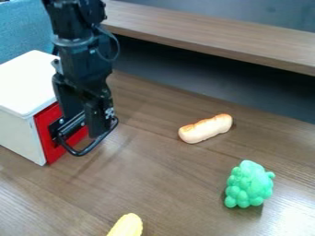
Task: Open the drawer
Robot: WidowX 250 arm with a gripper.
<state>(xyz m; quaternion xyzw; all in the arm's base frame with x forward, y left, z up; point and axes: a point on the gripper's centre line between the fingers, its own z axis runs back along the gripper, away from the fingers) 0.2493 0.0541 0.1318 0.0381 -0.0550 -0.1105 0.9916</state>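
Where the thick black robot arm (80, 50) ends, the hard black pincer (92, 131) points down, right by the front of the box. It is spread wide. Its low end is at the loop of the curved, shiny black handle (92, 148), very close to the bar. I can't tell if they touch.

The handle sticks out from the flat, bright red drawer front (48, 133). The drawer looks shut, with its red front up against the end of the box. The box (15, 133) is white, with straight sides and a smooth, flat top, and it sits at the left. Part of it is cut off by the edge of the view.

All this is on the brown wooden surface (154, 179), which has lines in the wood and a shiny spot near the middle. Well to the right of the pincer is a long, bumpy, light tan toy bread roll (206, 128), lying down at a slant. Nearer the camera and more to the right is a bright green toy made of round bumps, like a bunch of grapes (249, 184). At the bottom edge, the rounded end of a bumpy yellow toy corn (127, 226) pokes in.

Behind the surface is a long brown wooden ledge (209, 34), with a dark gap under it. Rough blue cloth (25, 27) is behind the box.
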